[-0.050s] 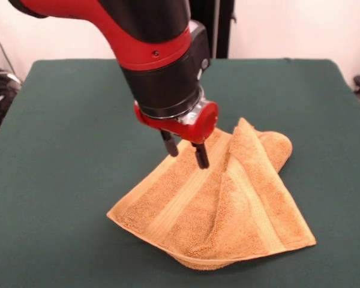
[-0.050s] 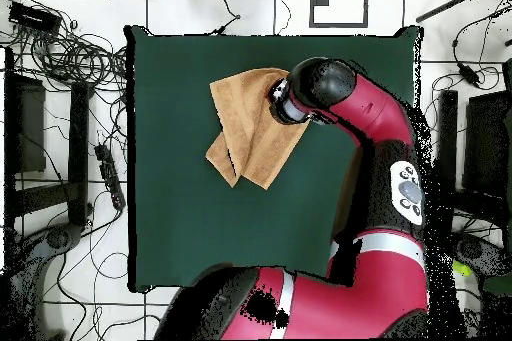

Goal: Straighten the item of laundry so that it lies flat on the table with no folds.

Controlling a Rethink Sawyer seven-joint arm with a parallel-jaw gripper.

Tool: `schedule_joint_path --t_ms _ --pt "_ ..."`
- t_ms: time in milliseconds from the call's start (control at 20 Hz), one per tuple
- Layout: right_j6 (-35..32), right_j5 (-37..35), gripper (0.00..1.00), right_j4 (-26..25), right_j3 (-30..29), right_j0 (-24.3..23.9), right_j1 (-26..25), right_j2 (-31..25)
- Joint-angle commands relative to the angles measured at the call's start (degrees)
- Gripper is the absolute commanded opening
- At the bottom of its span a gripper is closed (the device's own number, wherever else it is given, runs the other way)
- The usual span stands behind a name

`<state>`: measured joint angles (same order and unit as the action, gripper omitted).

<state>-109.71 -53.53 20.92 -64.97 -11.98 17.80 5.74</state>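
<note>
The hand towel (image 1: pixel 219 201) lies on the green table (image 1: pixel 60 150), toward the camera-side half of the top in the front view, and it is not flat: one layer is folded diagonally over another, with a raised ridge running from the peak near the far corner down toward the near edge, and a rounded lobe of cloth showing behind that ridge on the right. Pale woven bands cross the upper layer at a slant. The gripper (image 1: pixel 186 153) hangs just over the towel's far-left slanted edge, fingers (image 1: pixel 201 155) apart with a clear gap between them and nothing held; whether the tips touch the pile cannot be told from either view. The governing relation is this: nearly all of the cloth lies on the near and right side of the gripper as the front camera sees it, while bare table lies behind and to its left. In the overhead view the arm's wrist covers the same edge of the towel, whose long axis runs diagonally. In my judgement, the next grasp should take the folded layer's peak at the far side, to the right of the fingers, and draw it away from the bulk, onto open felt, to unfold the overlapped layer.
</note>
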Motion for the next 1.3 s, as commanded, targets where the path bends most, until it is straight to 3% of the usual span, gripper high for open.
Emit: schedule_joint_path --t_ms 50,450,800,1300 --pt "-11.63 1.34 1.0 5.13 -9.3 1.86 0.84 -7.75" --pt "-9.62 4.55 1.0 9.16 -14.63 2.26 2.4 -9.41" --pt "-11.99 4.94 1.0 10.46 -15.06 3.45 2.83 -8.65" --pt "-18.29 8.11 1.0 6.03 -12.56 11.62 2.31 -0.19"
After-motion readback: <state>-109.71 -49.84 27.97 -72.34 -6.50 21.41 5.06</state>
